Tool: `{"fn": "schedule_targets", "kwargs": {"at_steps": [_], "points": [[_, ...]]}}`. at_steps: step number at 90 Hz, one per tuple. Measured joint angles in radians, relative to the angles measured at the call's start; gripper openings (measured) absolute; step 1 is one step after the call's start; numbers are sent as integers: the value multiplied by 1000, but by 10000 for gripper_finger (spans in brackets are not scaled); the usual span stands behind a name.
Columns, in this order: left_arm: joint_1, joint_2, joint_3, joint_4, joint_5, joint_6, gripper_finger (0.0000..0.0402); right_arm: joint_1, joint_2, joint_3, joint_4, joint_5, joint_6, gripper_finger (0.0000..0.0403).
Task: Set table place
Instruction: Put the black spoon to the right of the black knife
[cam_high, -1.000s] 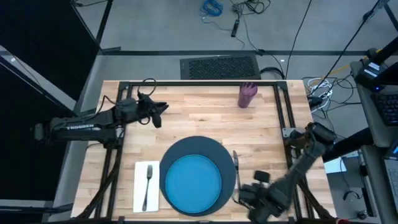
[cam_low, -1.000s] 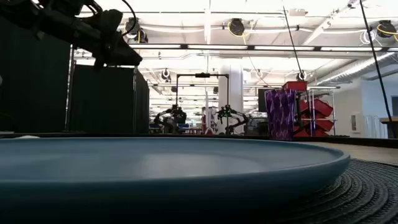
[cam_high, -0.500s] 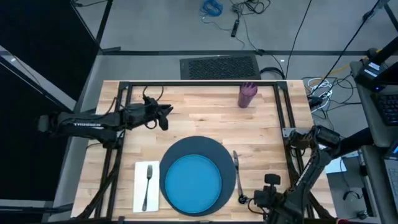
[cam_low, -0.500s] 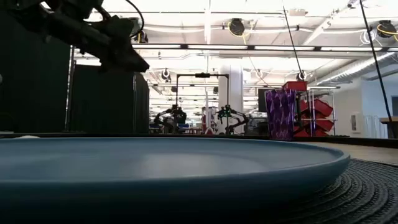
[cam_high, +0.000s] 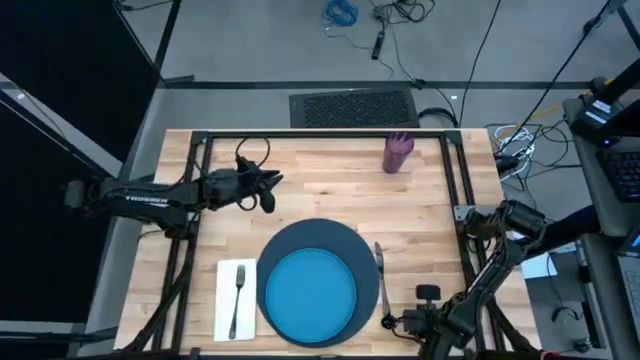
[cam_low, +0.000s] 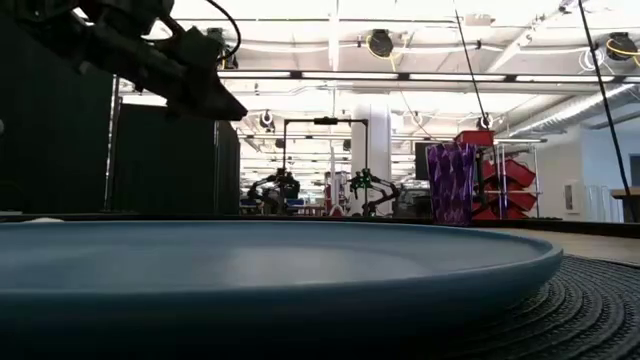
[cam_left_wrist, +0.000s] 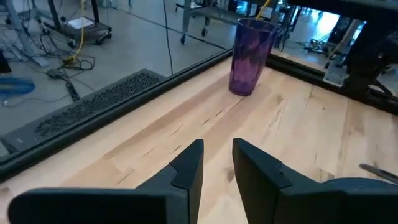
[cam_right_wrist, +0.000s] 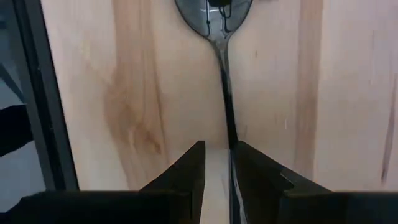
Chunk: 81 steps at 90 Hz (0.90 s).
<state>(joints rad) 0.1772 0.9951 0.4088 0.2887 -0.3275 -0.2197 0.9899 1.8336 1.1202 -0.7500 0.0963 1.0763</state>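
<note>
On the wooden table (cam_high: 320, 200), seen from above, the place setting sits at the near edge: a dark charger (cam_high: 318, 280) with a bright blue plate (cam_high: 308, 294) on it, a white napkin (cam_high: 235, 300) carrying a fork (cam_high: 238, 298) just to its left, and a knife (cam_high: 379, 268) and spoon (cam_high: 388, 305) just to its right. The purple cup (cam_high: 398, 152) stands well apart at the far edge, with bare planks between it and the charger. The left arm carries pale lettering that reads "TROSSEN"; the left gripper (cam_high: 272, 186) hangs over the open left-middle planks. The right gripper (cam_high: 398, 322) lies low at the near right corner, beside the spoon and close to the black frame.

From table height, the plate (cam_low: 260, 270) fills the foreground, the cup (cam_low: 452, 184) rises behind it, and the left gripper (cam_low: 225, 102) hangs above the plate's left side.

The left wrist view shows what the others cannot: its fingers (cam_left_wrist: 186, 167) stand slightly apart, holding nothing, pointed toward the cup (cam_left_wrist: 250, 56).

The right wrist view shows the spoon (cam_right_wrist: 217, 37) lying on the planks, its handle running back between the narrowly parted fingers (cam_right_wrist: 193, 165); whether they pinch it I cannot tell.
</note>
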Motion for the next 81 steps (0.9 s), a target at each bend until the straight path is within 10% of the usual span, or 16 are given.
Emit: {"fn": "schedule_targets", "kwargs": {"at_steps": [81], "points": [[1,0,0,4,0,43,72,-62,2,82,-57,13,-52,73]]}}
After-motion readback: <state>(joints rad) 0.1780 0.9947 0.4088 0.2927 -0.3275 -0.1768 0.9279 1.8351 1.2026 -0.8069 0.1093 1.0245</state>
